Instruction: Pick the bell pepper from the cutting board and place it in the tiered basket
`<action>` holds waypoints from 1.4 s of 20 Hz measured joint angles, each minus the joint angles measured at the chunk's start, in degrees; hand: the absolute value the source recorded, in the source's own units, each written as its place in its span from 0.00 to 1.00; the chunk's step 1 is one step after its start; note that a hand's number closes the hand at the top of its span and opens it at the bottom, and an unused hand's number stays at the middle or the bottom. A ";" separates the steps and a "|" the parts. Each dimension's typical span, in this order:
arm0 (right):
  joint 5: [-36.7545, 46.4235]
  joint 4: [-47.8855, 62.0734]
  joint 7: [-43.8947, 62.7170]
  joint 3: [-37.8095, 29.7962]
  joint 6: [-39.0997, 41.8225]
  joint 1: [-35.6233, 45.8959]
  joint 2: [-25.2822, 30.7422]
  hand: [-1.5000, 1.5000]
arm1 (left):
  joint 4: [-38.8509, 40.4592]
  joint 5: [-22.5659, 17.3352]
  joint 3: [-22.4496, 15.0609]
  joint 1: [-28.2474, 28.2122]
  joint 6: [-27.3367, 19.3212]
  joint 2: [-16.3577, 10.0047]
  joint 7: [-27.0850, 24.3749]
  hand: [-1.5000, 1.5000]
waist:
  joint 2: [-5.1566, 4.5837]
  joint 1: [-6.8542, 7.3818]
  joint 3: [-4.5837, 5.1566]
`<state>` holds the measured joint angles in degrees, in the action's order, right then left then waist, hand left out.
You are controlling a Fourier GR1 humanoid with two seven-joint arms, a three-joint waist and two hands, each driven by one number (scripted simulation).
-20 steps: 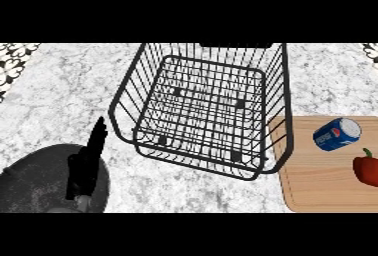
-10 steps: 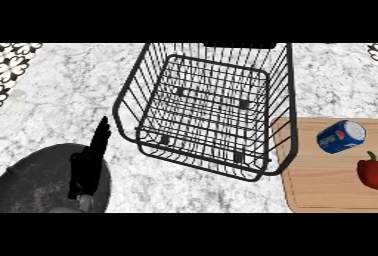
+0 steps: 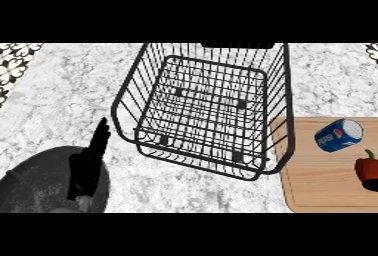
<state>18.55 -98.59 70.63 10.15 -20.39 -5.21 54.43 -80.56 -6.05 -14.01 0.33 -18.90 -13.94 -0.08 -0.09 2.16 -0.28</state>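
1. Head view, the only 1. The counter [image 3: 66, 95] is white-grey marble with fine veining and a matte finish.
2. The tiered basket [image 3: 210, 107] is black wire, rectangular with rounded corners. Thin vertical wires flare up to a thicker rim, and the floor is a grid mesh with marble showing through. It sits mid-counter, turned slightly clockwise. Its upper part is cut off by the top of the frame.
3. The cutting board [image 3: 325, 187] is light wood with faint straight grain and a rounded corner, at lower right. The basket's right rim overlaps the board's left edge in this view; I cannot tell whether they touch.
4. The bell pepper [image 3: 367, 171] is glossy red and lumpy with a green stem pointing up-frame. It lies on the board at the frame's right edge, partly cut off, well apart from the basket.
5. The soda can [image 3: 338, 135] is a blue cylinder lying on its side on the board, silver end toward upper right. It is near the pepper, not touching it. It carries a round red-white-blue logo; no lettering is readable.
6. The left hand [image 3: 85, 172] is black and seen edge-on at lower left. Its fingers [image 3: 100, 134] are straight and together, pointing up-frame, holding nothing. It is left of the basket's near corner, not touching, and far from the pepper.
7. The thing beneath the hand is a rounded, speckled grey pan.
8. Black-and-white floral tiles [image 3: 15, 65] show at the top-left corner.
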 measured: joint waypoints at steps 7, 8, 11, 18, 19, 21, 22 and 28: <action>-1.56 5.36 0.79 2.12 4.51 5.16 -2.64 0.00 | -0.73 -0.24 0.62 -0.52 0.58 -0.08 0.40 0.50 | 0.06 -0.30 0.07; -1.86 6.22 0.94 2.42 5.17 5.87 -3.13 0.00 | -0.65 0.10 0.41 -0.53 0.38 0.16 0.37 0.50 | 0.05 -0.31 0.07; -2.85 9.02 0.75 2.82 7.01 7.52 -4.14 0.00 | -0.52 0.22 0.68 -0.59 0.32 0.19 0.69 0.50 | 0.10 -0.57 0.03; -3.73 13.88 0.32 3.34 9.51 11.20 -6.70 0.00 | -1.02 0.20 1.20 -1.38 1.05 0.18 0.17 0.50 | 0.22 -1.00 0.04; -4.05 14.88 0.03 3.05 9.91 11.84 -6.73 0.00 | -1.04 0.67 1.09 -1.39 0.52 0.39 0.54 0.50 | 0.23 -1.06 0.01; -4.50 16.60 -0.17 3.07 10.80 13.04 -7.29 0.00 | -1.22 0.82 1.14 -1.57 0.61 0.43 0.56 0.50 | 0.24 -1.09 0.01; -4.47 17.21 -0.24 3.28 11.11 13.47 -7.83 0.00 | -1.05 1.06 1.15 -1.61 0.40 0.64 0.40 0.50 | 0.27 -1.15 -0.01; -5.55 21.61 -1.97 2.00 12.46 14.02 -9.74 0.00 | -1.15 1.55 1.80 -2.38 0.25 0.98 -0.77 0.50 | 0.41 -1.65 -0.08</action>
<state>13.00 -76.97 68.66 12.15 -7.93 8.81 44.68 -81.71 -4.51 -12.21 -2.04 -18.65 -12.96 -0.85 0.33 0.51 -0.36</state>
